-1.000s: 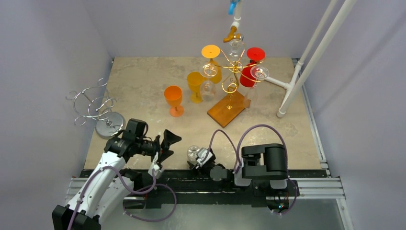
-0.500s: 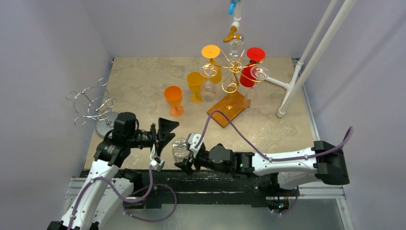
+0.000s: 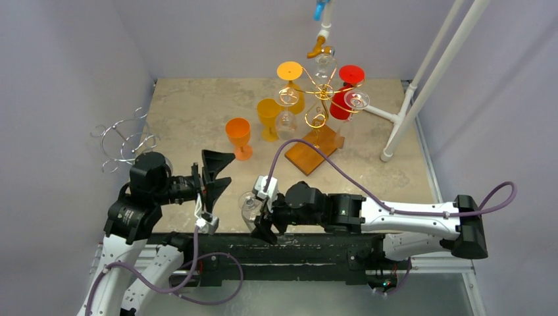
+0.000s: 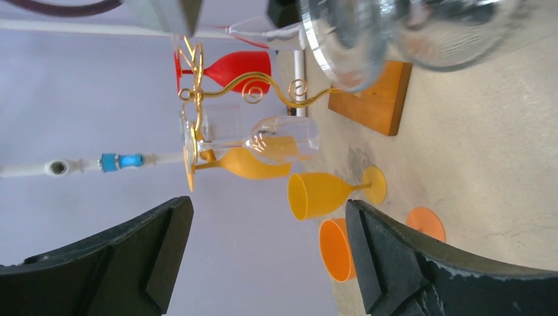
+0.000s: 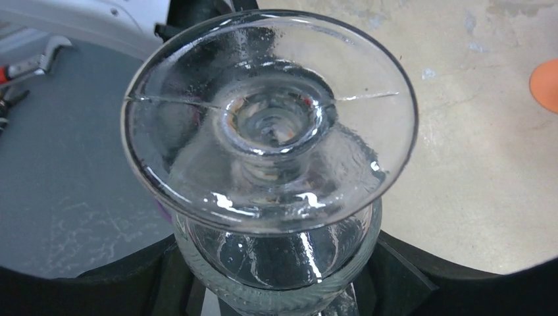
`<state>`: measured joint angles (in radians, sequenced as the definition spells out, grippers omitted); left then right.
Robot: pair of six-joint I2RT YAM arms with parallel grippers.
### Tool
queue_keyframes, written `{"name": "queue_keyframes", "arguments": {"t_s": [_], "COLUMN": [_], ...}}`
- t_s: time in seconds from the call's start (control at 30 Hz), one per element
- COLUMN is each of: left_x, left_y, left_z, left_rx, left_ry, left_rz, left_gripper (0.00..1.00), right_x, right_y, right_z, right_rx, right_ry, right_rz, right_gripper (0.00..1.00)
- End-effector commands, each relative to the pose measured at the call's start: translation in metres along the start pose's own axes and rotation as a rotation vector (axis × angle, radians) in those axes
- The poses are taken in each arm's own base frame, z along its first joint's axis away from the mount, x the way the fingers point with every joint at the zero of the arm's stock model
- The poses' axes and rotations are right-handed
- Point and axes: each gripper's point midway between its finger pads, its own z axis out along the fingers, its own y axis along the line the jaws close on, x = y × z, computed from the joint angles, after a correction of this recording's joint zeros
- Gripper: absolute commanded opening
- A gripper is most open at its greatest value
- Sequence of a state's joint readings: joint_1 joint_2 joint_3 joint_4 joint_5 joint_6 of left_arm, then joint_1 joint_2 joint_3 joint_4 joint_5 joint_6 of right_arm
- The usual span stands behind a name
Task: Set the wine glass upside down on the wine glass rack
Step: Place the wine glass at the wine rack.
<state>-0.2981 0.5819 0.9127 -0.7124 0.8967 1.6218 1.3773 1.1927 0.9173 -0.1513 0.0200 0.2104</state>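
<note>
Clear wine glass [image 3: 250, 203] is moving leftward, pinched in the right gripper [image 3: 260, 210], toward the spread left gripper [image 3: 219, 174]. Probably a handover is coming.

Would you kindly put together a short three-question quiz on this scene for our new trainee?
1. True or false: the left pincer is shut on the clear wine glass.
2. Which upright glass on the table stands nearest the left pincer? A. orange B. yellow C. red
3. Fill in: the gold rack stands on a ___ base.
Key: 1. False; the right pincer holds it, and the left is open. 2. A, the orange glass. 3. Wooden.
</note>
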Motion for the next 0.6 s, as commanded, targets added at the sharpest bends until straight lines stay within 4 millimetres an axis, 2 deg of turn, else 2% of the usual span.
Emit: {"name": "queue_keyframes", "arguments": {"t_s": [0.0,0.1,0.2,0.3,0.4,0.47,0.57], "left_x": [-0.034,-0.039,-0.045,-0.051,-0.054,-0.056,-0.061], "left_y": [-0.032,-0.031,-0.009,0.014,0.027,0.028,0.018], "left_z": [-0.009,-0.013,-0.013,-0.018,-0.022,-0.024,-0.026], "left_rx": [0.177,0.162,0.056,-0.022,-0.045,-0.040,-0.005], "left_ry": [-0.118,-0.115,-0.129,-0.135,-0.128,-0.126,-0.140], "left_rz": [-0.019,-0.019,-0.010,-0.013,0.003,-0.001,0.006], "left_gripper": [0.93,0.94,0.91,0.82,0.74,0.71,0.70], "right_x": [-0.067,-0.078,-0.083,-0.087,-0.089,-0.090,-0.098], "right_y": [0.018,0.021,0.024,0.027,0.027,0.027,0.027], "right_z": [-0.019,-0.020,-0.016,-0.011,-0.008,-0.007,-0.008], "right_rx": [-0.082,-0.107,-0.124,-0.141,-0.143,-0.143,-0.149], "right_ry": [-0.130,-0.137,-0.128,-0.119,-0.115,-0.118,-0.142], "right_rz": [0.038,0.050,0.058,0.061,0.062,0.066,0.075], "right_gripper": [0.08,0.06,0.04,0.03,0.02,0.02,0.01]}}
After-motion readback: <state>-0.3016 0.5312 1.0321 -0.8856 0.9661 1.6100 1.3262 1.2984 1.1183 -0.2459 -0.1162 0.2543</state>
